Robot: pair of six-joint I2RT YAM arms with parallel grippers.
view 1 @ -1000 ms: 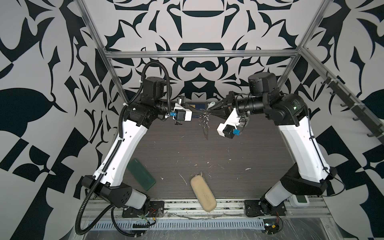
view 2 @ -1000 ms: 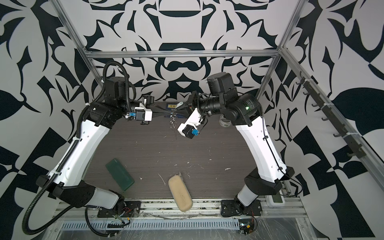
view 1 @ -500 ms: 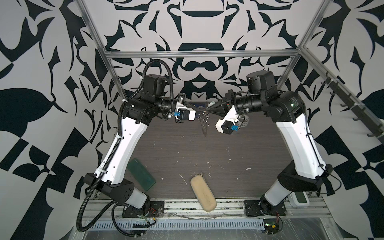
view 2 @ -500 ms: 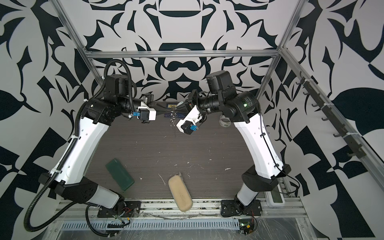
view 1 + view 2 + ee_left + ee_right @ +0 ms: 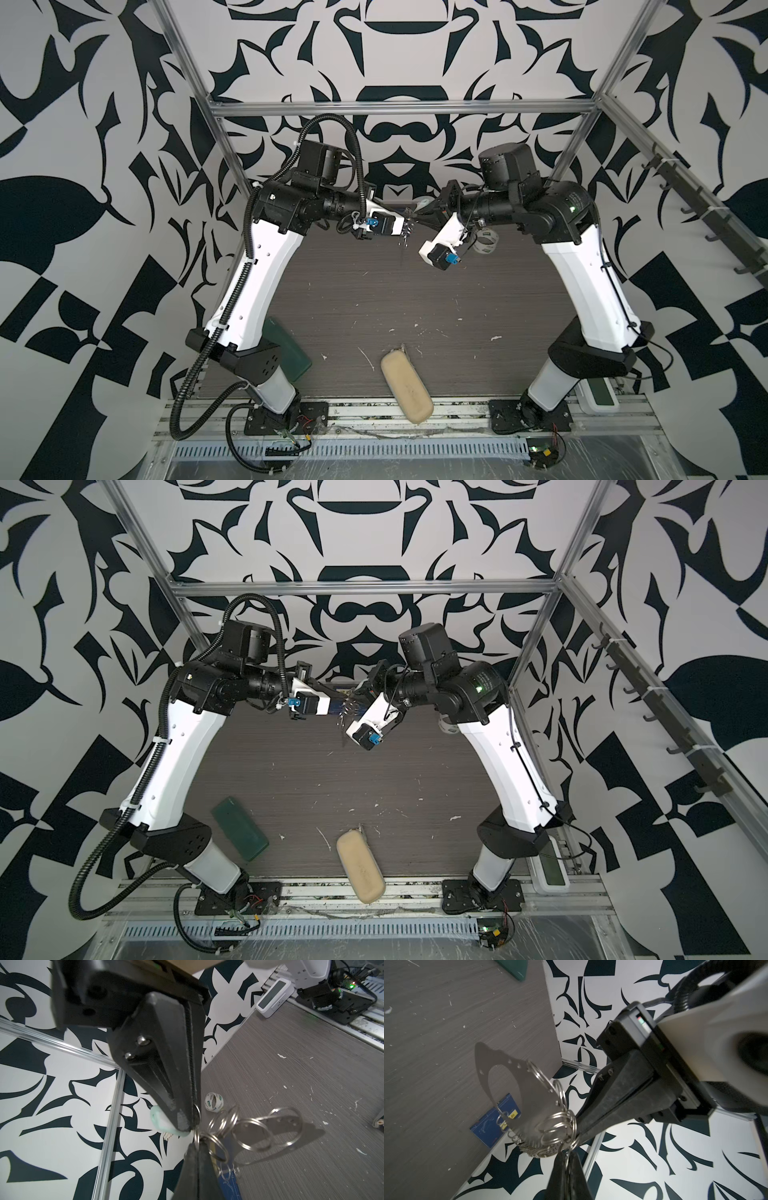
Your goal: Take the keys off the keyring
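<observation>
**Top views.** Found the left gripper and the right gripper raised over the far middle of the table, tips nearly touching, in both top views. Noted the keyring dangling just beneath those tips, clear of the table. Recorded the pale head of a key against the right gripper's fingers in a top view. Logged a tape roll on the table near the right arm, a green case beside the left arm's base and a tan case at the front edge.

**Left wrist view.** Saw the left gripper pressed together on one wire ring of the keyring. Saw the right gripper likewise closed, pinching another ring at its tip. Noted the key partly hidden behind that tip, with its toothed edge just showing. Noted the other rings and the flat plate fanned out in mid-air.

**Right wrist view.** Confirmed the right gripper clamped on a ring at the edge of the bunch and the left gripper closed into the same bunch from the opposite side. Noted the keyring hanging tilted above a blue card at the table's back edge.
</observation>
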